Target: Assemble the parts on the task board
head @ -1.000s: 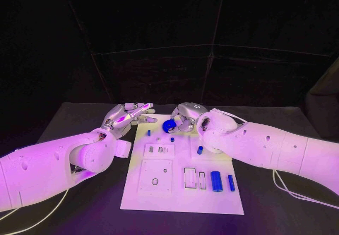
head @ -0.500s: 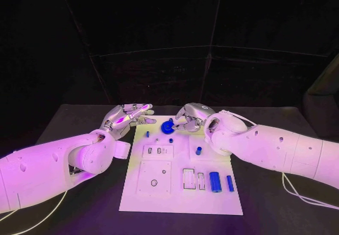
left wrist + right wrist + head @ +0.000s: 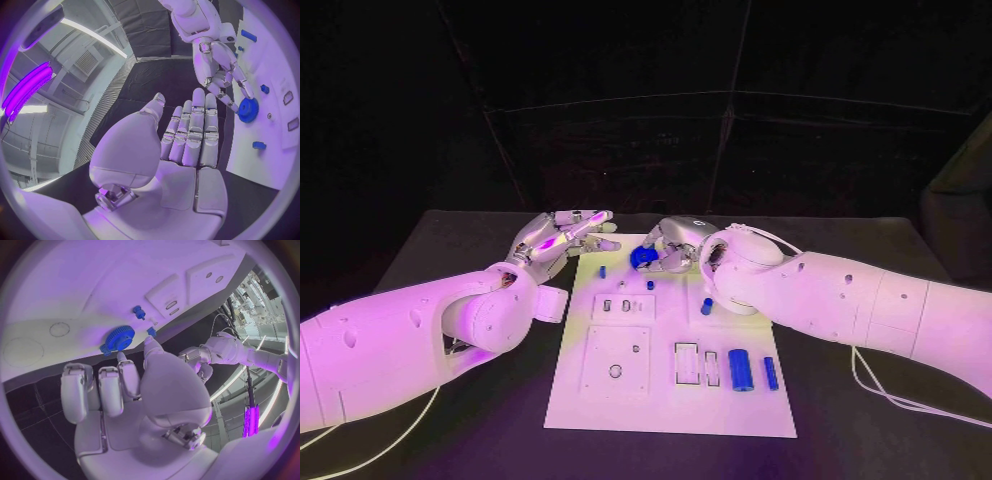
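The right hand (image 3: 678, 243) pinches a blue gear (image 3: 643, 257) at the task board's (image 3: 661, 400) far end. The left hand (image 3: 564, 233) hovers beside it, fingers apart, holding nothing. Two blue cylinders (image 3: 741, 370) lie loose near the board's front; most assembly looks undone.

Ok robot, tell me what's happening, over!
Left hand open, beside task board. Right hand touching blue gear at far end. Nothing in the way.

Black table (image 3: 877, 250) with the white task board (image 3: 661, 400) flat at its middle.
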